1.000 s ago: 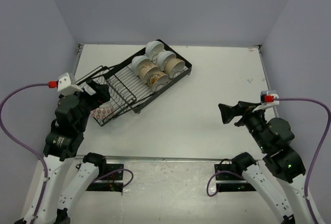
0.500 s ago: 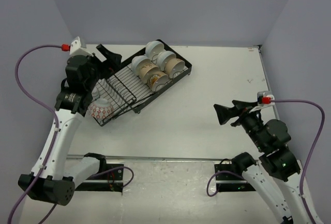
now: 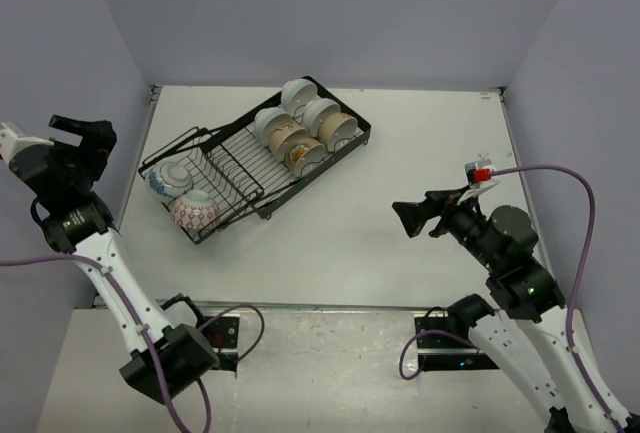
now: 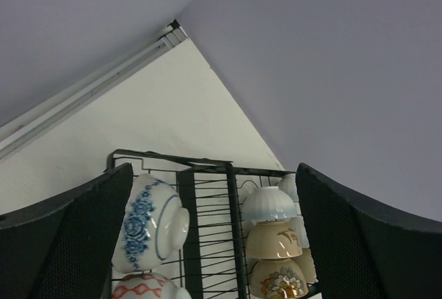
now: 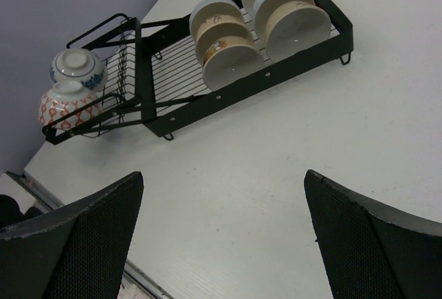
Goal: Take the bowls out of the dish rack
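The rack (image 3: 240,168) lies askew on the table (image 3: 420,133), in its left half, running from near left to far right; all the bowls (image 3: 305,125) sit in it, none on the table itself; six stand on edge in two rows of three in the far right section, white and tan ones, one with a flowered outside; in the near left section the blue bowl (image 3: 165,181) and the red bowl (image 3: 196,211) lie side by side, touching or nearly so, the red one nearer the table's front edge. The left gripper (image 3: 82,128) is raised at the far left, close to the wall (image 3: 60,63), well apart from the rack, its jaws spread wide and holding nothing; in its wrist view the two fingers (image 4: 76,244) frame the rack from its left end, blue bowl above red at the left, a white bowl above two tan ones at the right. The right gripper (image 3: 408,217) hangs over bare table right of the rack, well apart from it, pointing left, jaws spread wide and empty; its wrist view shows the rack beyond its fingertips (image 5: 373,244).
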You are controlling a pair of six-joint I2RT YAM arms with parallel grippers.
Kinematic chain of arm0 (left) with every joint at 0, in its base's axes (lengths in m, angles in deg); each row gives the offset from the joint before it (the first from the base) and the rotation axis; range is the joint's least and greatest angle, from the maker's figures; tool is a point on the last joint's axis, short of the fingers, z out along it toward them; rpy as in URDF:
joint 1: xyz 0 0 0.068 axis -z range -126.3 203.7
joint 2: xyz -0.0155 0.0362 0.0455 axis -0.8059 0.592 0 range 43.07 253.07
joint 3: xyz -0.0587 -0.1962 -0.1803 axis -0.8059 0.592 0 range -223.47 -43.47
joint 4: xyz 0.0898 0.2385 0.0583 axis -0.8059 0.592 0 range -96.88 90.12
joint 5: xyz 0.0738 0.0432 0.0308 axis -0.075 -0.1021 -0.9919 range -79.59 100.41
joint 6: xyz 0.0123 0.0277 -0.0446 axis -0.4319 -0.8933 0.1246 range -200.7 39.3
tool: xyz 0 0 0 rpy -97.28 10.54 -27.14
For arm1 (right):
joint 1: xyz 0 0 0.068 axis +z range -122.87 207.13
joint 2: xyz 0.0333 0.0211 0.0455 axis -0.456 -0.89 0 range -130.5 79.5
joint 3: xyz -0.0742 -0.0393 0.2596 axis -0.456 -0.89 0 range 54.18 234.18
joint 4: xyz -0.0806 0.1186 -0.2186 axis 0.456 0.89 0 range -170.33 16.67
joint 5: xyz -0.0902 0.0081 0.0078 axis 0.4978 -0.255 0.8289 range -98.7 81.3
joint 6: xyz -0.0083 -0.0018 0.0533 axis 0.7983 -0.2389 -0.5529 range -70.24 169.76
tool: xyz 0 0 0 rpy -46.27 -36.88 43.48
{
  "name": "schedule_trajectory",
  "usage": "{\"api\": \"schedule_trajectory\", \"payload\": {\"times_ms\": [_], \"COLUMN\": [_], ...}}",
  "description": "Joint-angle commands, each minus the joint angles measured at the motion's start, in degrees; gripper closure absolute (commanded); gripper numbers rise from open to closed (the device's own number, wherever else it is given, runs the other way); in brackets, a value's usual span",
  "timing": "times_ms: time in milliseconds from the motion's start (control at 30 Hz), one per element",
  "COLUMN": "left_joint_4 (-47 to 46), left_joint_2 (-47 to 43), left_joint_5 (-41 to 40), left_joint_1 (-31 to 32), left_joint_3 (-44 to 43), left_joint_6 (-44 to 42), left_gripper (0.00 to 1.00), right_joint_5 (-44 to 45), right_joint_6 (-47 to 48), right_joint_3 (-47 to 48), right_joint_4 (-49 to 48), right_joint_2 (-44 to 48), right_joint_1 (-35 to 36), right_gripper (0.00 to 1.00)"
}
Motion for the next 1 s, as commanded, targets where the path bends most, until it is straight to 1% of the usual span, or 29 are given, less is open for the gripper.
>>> {"api": "schedule_trajectory", "payload": {"times_ms": [0, 33, 100, 167, 267, 367, 433, 500, 533, 567, 767, 833, 967], "left_joint_4": [0.8, -0.6, -3.0, -3.2, -3.9, -3.8, -5.7, -9.5, -12.9, -14.4, -19.6, -23.4, -29.0], "left_joint_2": [0.0, 0.0, -0.4, -2.0, -4.2, -3.6, -2.9, -1.9, -1.6, -1.3, 1.1, 1.8, 4.4], "left_joint_5": [12.0, 15.1, 17.7, 17.8, 17.5, 18.7, 20.0, 21.7, 22.4, 24.3, 27.3, 28.3, 33.5], "left_joint_1": [-11.2, -13.7, -15.3, -15.3, -15.3, -15.3, -15.3, -15.3, -15.3, -15.3, -13.9, -13.6, -13.6], "left_joint_3": [8.9, 11.3, 15.5, 16.2, 16.7, 17.8, 20.7, 24.8, 27.5, 28.4, 30.0, 31.2, 33.0], "left_joint_6": [-1.0, -0.3, -0.3, -1.6, -3.2, -3.9, -3.9, -2.8, -2.1, -1.0, -0.5, -0.1, 2.0], "left_gripper": [0.00, 0.00, 0.00, 0.00, 0.00, 0.00, 0.00, 0.00, 0.00, 0.00, 0.00, 0.00, 0.00], "right_joint_5": [-3.7, -3.4, -3.6, -5.2, -6.8, -6.7, -6.0, -4.6, -3.6, -3.2, -0.8, -1.2, -3.5], "right_joint_6": [0.9, 1.1, 1.0, 0.9, 1.3, 1.4, 1.5, 1.8, 1.8, 2.0, 1.8, 1.4, 1.3], "right_joint_3": [1.8, 1.7, 0.8, 0.5, 2.0, 2.0, 1.8, 1.7, 2.0, 2.2, 0.9, 0.3, -0.5], "right_joint_4": [-1.7, -1.7, -2.8, -3.8, -2.0, -1.0, -0.9, -0.3, 0.0, 0.2, -0.2, -0.3, -1.5], "right_joint_2": [0.5, 1.0, 1.5, 1.3, -0.5, -1.9, -2.0, -2.5, -2.7, -2.8, -4.5, -4.9, -5.5], "right_joint_1": [0.3, 0.3, 0.3, 0.3, 0.3, 0.3, 0.3, 0.3, 0.3, 0.2, 0.3, 0.3, 0.3], "right_gripper": [0.01, 0.01, 0.01, 0.01, 0.01, 0.01, 0.01, 0.01, 0.01, 0.01, 0.01, 0.01, 0.01]}}
